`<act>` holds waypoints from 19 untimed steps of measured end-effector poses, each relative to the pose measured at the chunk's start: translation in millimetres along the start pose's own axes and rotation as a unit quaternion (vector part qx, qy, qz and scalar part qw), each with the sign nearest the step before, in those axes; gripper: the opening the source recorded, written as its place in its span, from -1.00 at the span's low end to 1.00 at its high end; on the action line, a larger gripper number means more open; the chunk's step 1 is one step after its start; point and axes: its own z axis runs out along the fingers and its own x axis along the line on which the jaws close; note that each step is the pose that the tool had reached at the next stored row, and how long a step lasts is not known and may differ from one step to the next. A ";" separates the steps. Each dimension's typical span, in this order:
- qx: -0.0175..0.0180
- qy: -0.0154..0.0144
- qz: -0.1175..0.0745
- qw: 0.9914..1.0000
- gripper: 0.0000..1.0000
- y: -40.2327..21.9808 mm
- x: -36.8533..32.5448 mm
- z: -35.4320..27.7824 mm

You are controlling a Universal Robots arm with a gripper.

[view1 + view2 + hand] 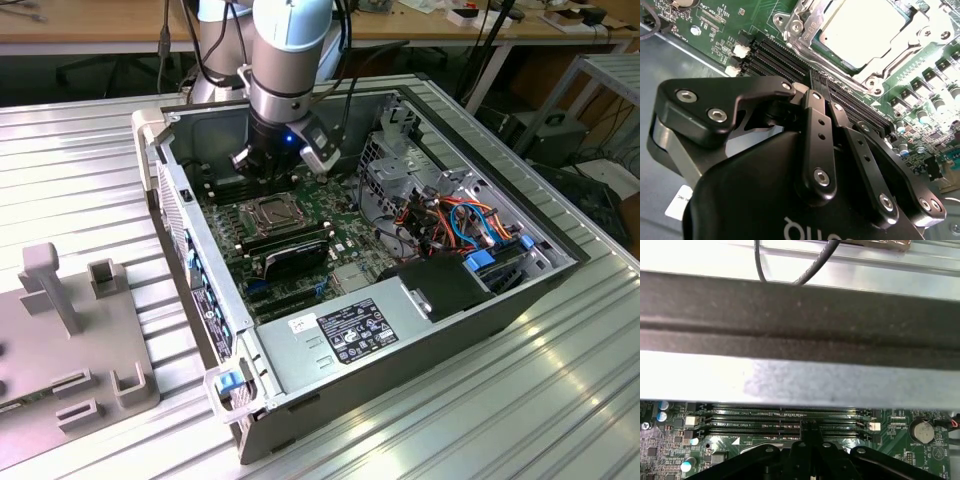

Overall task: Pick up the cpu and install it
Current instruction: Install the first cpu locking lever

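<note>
The cpu (864, 29), a flat square chip with a silvery top, lies inside the hinged metal socket frame (805, 25) on the green motherboard (715, 30). My gripper (818, 82) hangs just above the black memory slots (785, 57) beside the socket, its two black fingers (815, 115) pressed together with nothing between them. In the exterior view the gripper (268, 172) is lowered into the open computer case (160, 150), right behind the socket frame (272, 212). In the first wrist view the fingertips (807, 427) sit over the memory slots (765, 420).
A long black card (292, 257) stands in front of the socket. The power supply (350, 330) fills the case's near end, with coloured cables (455, 222) and a drive cage on the exterior view's right. A grey fixture (70, 330) stands on the ribbed table at the left.
</note>
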 end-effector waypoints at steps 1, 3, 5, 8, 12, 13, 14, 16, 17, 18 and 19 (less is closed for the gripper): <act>0.000 0.000 0.000 1.000 -0.79 0.1 0.0 -0.3; 0.000 0.000 0.000 1.000 -0.79 0.1 -0.1 -0.6; 0.000 0.000 0.000 1.000 -0.79 1.1 -0.7 -6.8; 0.000 0.000 0.000 1.000 -0.79 1.1 -0.7 -6.8; 0.000 0.000 0.000 1.000 -0.79 1.1 -0.7 -6.9; 0.000 0.000 0.000 1.000 -0.79 1.1 -0.7 -6.9; 0.000 0.000 0.000 1.000 -0.79 1.2 -0.7 -6.9; 0.001 0.000 0.000 1.000 -0.79 1.2 -0.8 -7.3; 0.003 0.000 0.000 1.000 -0.79 1.2 -0.8 -7.4; 0.005 0.000 0.000 1.000 -0.79 1.2 -0.7 -7.5; 0.007 0.000 -0.001 1.000 -0.79 1.2 -0.8 -7.5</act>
